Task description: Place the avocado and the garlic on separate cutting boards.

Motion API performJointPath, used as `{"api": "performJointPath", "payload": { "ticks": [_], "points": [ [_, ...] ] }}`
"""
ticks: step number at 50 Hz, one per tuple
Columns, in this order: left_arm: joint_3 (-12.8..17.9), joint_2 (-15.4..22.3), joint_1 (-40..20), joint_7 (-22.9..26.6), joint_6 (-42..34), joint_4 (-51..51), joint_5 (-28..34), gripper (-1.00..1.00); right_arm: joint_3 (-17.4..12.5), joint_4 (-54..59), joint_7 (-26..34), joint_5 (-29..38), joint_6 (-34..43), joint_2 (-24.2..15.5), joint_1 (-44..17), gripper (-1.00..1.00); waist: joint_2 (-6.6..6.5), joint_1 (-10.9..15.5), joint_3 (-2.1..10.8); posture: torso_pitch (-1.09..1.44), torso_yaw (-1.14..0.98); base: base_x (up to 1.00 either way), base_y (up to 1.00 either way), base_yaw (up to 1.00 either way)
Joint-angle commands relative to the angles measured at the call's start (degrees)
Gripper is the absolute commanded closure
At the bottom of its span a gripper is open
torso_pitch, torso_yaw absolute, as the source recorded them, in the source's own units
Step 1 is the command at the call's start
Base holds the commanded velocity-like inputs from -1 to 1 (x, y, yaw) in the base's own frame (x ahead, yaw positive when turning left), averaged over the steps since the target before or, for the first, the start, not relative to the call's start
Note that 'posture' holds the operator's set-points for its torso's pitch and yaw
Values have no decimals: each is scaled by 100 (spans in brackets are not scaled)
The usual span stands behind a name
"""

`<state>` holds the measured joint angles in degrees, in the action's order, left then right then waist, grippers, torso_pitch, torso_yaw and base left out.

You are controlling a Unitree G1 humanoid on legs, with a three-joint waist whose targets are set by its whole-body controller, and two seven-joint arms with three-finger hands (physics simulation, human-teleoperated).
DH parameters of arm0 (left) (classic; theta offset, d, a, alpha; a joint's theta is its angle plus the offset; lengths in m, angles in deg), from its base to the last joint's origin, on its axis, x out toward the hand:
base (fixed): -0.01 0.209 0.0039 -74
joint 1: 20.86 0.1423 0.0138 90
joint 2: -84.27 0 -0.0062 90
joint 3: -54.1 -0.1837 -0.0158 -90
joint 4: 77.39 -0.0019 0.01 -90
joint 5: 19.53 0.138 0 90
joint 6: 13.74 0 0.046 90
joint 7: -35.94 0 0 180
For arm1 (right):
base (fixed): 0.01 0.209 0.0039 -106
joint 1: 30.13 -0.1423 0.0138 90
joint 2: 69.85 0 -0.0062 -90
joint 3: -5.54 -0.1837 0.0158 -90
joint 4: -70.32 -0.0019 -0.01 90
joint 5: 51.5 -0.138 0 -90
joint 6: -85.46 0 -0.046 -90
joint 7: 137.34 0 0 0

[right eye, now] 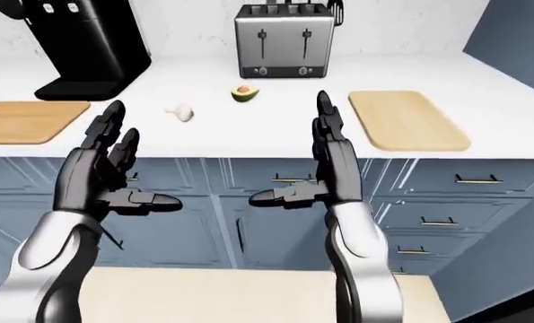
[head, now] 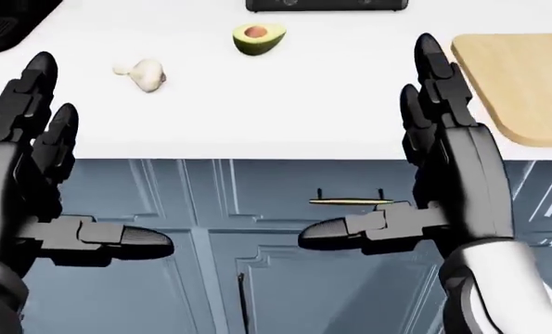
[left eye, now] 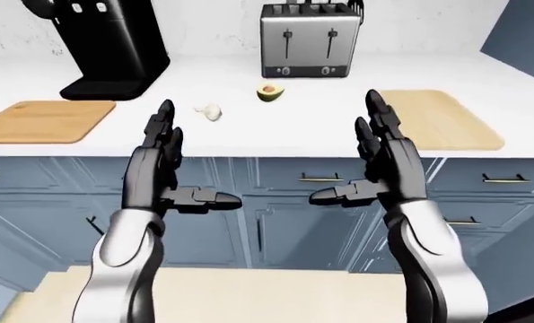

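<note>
Avocado (head: 258, 38) and garlic (head: 142, 74) lie on desk (left eye: 275, 128) between two boards (left eye: 47, 121) (left eye: 437, 118), under toaster (left eye: 308, 40); left hand (left eye: 163, 168) and right hand (left eye: 383, 165) wide, empty, raised near desk edge

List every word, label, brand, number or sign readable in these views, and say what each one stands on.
None can be read.
Coffee machine: two small white marks near its top, too small to tell as letters or buttons.
Toaster: small dark knobs along its lower edge, no legible label.
Both cutting boards, avocado and garlic: unmarked.
</note>
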<state>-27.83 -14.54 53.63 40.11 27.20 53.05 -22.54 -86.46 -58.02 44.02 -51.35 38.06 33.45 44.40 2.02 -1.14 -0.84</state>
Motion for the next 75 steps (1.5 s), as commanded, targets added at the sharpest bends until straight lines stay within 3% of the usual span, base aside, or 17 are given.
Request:
{"api": "performJointPath", "payload": {
  "ticks": [1,4,7,8,11,16,22,23,25,27,32,35,36,43,49,62,75],
  "points": [
    [80,56,-129,-52,268,236,39,-100,31,-225,24,-61,-269,15,-139,-100,-10,15,38,0,0,35,19,0],
    [58,52,-106,-55,258,258,50,-100,61,-181,25,-60,-329,19,-107,-100,-364,-58,-109,0,0,36,21,0],
    [42,37,-64,-43,326,219,69,-100,42,-152,15,-109,-384,41,-77,-100,-780,-39,87,0,0,34,24,0],
    [30,31,-40,-32,370,193,80,-100,24,-149,-7,-152,-380,62,-93,-100,-642,23,-180,0,0,4,0,0],
    [1,12,-23,-24,398,172,112,-100,-41,-122,-91,-315,-398,81,-98,-100,-635,-12,-47,0,0,0,0,0],
    [-18,-8,7,-3,393,206,149,-100,-19,-82,-134,-435,-410,40,-76,-100,-308,148,-149,0,0,16,0,0],
    [-18,-11,-31,18,380,206,165,-100,-20,-192,-158,-504,-322,19,-135,-100,178,254,28,0,0,48,0,0],
    [-7,-7,-32,23,394,195,163,-100,-20,-193,-165,-513,-324,22,-137,-100,-12,172,-80,0,0,49,0,0],
    [6,-3,-40,29,355,233,151,-100,1,-192,-196,-480,-346,13,-155,-100,129,174,-187,0,0,32,0,0],
    [17,3,-54,29,334,240,142,-100,35,-170,-172,-437,-436,3,-131,-100,130,242,24,0,0,3,0,38],
    [47,25,-73,15,226,344,115,-100,-6,-239,-134,-443,-432,9,-119,-100,-164,167,-172,0,0,0,0,98],
    [40,31,-82,9,209,362,117,-100,-106,-352,-173,-536,-358,-10,-147,-100,-478,-53,87,0,0,0,0,0],
    [34,29,-90,5,198,366,119,-100,-109,-428,-192,-561,-307,-19,-154,-100,-417,6,-97,0,0,0,0,0],
    [-1,19,-88,8,231,336,155,-100,-242,-589,-225,-697,-251,-97,-127,-100,-351,118,-35,0,0,7,0,0],
    [-22,18,-153,6,97,441,184,-100,-356,-823,-313,-854,-77,-172,-154,-100,261,166,-16,0,0,24,0,0],
    [10,32,-150,28,148,407,173,-100,-347,-914,-353,-891,-27,-224,-219,-100,-368,47,9,0,0,6,0,0],
    [140,62,-87,44,231,386,68,-100,-119,-1295,187,278,1362,-987,-1136,-100,-148,100,33,0,0,0,0,0]
  ]
}}
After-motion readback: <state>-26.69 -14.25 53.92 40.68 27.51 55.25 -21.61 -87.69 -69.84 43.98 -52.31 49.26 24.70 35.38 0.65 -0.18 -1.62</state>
